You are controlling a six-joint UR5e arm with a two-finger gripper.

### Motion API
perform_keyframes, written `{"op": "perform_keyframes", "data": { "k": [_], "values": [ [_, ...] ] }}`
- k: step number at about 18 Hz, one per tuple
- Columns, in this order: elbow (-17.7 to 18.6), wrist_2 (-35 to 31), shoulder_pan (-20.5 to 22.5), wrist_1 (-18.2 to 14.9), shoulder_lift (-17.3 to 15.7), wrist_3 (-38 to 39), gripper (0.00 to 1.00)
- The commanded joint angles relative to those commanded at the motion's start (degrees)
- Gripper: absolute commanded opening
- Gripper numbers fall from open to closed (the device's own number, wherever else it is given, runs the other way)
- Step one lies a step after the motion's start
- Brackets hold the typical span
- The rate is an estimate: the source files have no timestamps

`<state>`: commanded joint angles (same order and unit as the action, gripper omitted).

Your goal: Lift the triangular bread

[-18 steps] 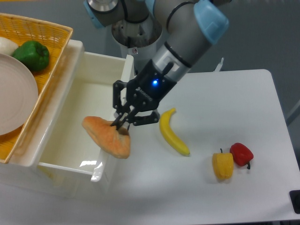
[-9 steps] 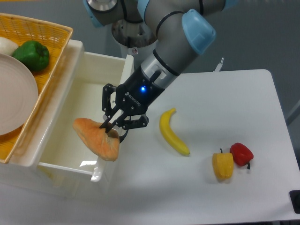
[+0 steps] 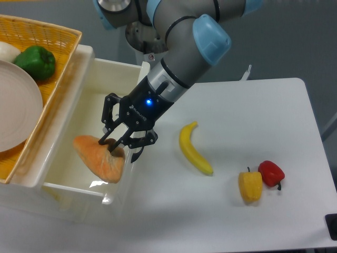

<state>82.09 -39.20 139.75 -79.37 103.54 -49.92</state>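
The triangular bread [image 3: 96,159] is an orange-tan rounded wedge, held in the air over the near right part of the white bin [image 3: 63,191]. My gripper [image 3: 115,148] is shut on the bread's right end, with the dark fingers pinching it from above. The arm reaches down from the upper right, with a blue light on the wrist.
A yellow banana [image 3: 192,150] lies on the white table right of the bin. A yellow bell pepper [image 3: 250,185] and a red pepper [image 3: 271,173] sit further right. A wicker basket [image 3: 58,39] at the upper left holds a green pepper [image 3: 35,62] and a white plate [image 3: 16,110].
My gripper has carried the bread steadily to the left, from the bin's right wall to over the bin's inside. The other objects have not moved.
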Motion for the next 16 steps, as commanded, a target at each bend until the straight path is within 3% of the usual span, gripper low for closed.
{"op": "perform_keyframes", "data": {
  "k": [1,2,11,12,14,16],
  "values": [
    [0.09,0.00,0.00,0.00,0.00,-0.26,0.54],
    [0.09,0.00,0.00,0.00,0.00,-0.70,0.60],
    [0.35,0.00,0.17,0.00,-0.44,-0.88,0.61],
    [0.27,-0.35,0.35,0.09,-0.44,-1.05,0.65],
    [0.09,-0.70,1.23,0.26,-0.35,-3.41,0.96],
    [0.35,-1.93,3.24,0.18,-0.35,-4.83,1.00]
  ]
}}
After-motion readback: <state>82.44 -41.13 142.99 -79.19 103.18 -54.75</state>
